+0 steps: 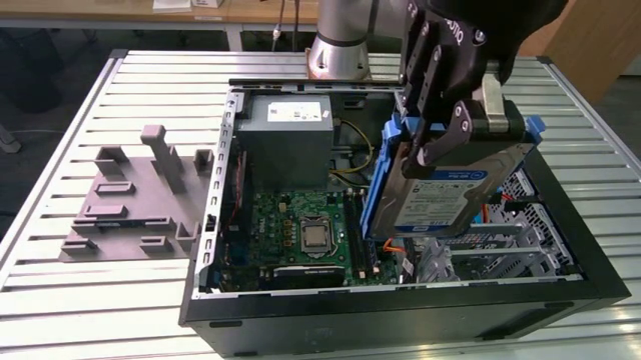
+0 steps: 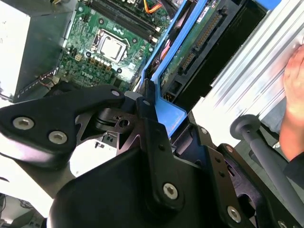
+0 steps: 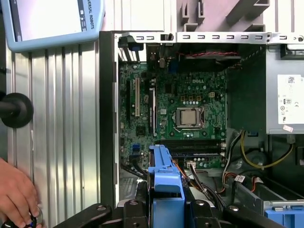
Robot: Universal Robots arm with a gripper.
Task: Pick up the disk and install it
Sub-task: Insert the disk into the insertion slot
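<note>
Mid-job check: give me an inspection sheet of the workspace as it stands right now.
Surface: slatted grey metal table, carrying an open black computer case.
Job's things: silver-grey rectangular disk in blue plastic frame, tilted above the case, not seated.
Clutter: grey plastic fixture block at the exterior view's left.
Grippers: black gripper shut on the disk.
Cables: yellow wires and orange cable inside the case.
Surroundings: a person's hand near the table's edge; blue-framed tablet.

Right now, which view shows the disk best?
The exterior view: the disk hangs in the gripper over the open computer case, its labelled face toward the camera. Both wrist views catch it edge-on, mostly its blue frame; the second wrist view adds its circuit board.
</note>
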